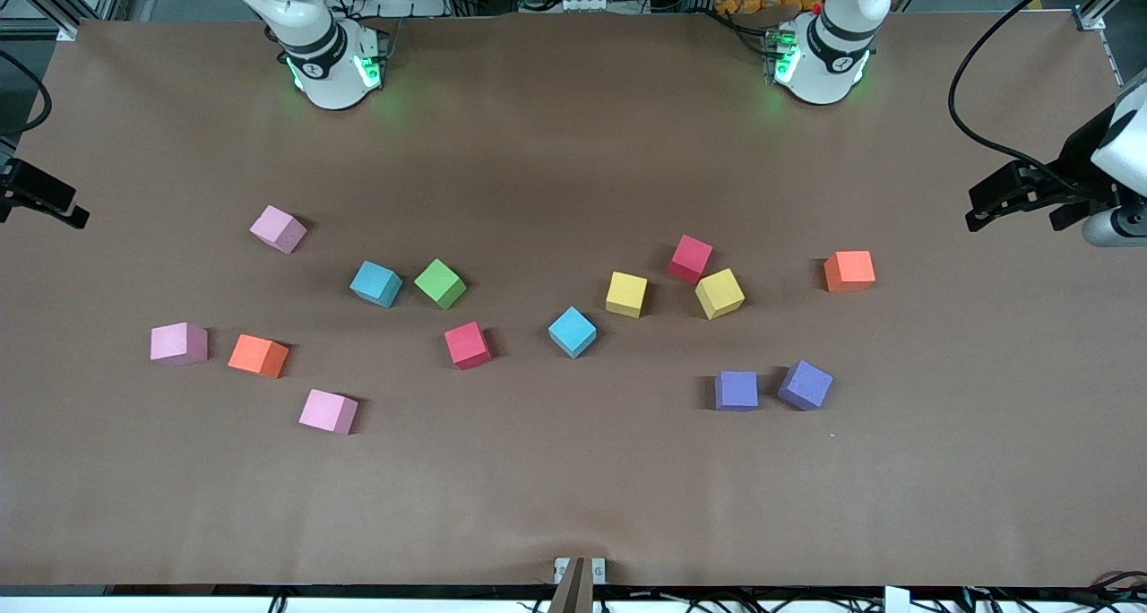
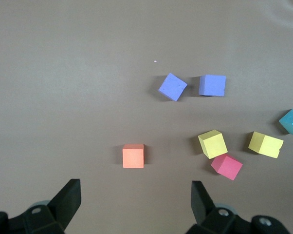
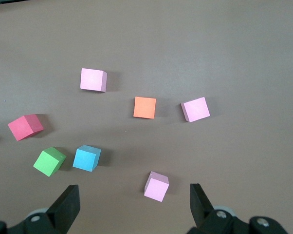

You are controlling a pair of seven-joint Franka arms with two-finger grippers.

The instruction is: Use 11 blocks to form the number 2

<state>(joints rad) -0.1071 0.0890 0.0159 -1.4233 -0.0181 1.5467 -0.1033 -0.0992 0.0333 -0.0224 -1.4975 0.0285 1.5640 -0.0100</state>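
Several loose blocks lie scattered on the brown table (image 1: 573,487), and no digit shape shows. Toward the left arm's end lie an orange block (image 1: 849,271), two purple (image 1: 737,390), two yellow (image 1: 626,294) and a red one (image 1: 691,258). Toward the right arm's end lie three pink blocks (image 1: 278,228), an orange (image 1: 258,355), a blue (image 1: 375,283), a green (image 1: 440,283) and a red one (image 1: 468,344). Another blue (image 1: 572,332) lies mid-table. My left gripper (image 2: 134,187) is open and empty, high over the orange block (image 2: 133,156). My right gripper (image 3: 133,192) is open and empty, high over a pink block (image 3: 156,186).
Both arm bases (image 1: 336,66) stand along the table's edge farthest from the front camera. The left gripper (image 1: 995,202) and right gripper (image 1: 54,202) hang at the table's two ends. A small bracket (image 1: 580,570) sits at the edge nearest the camera.
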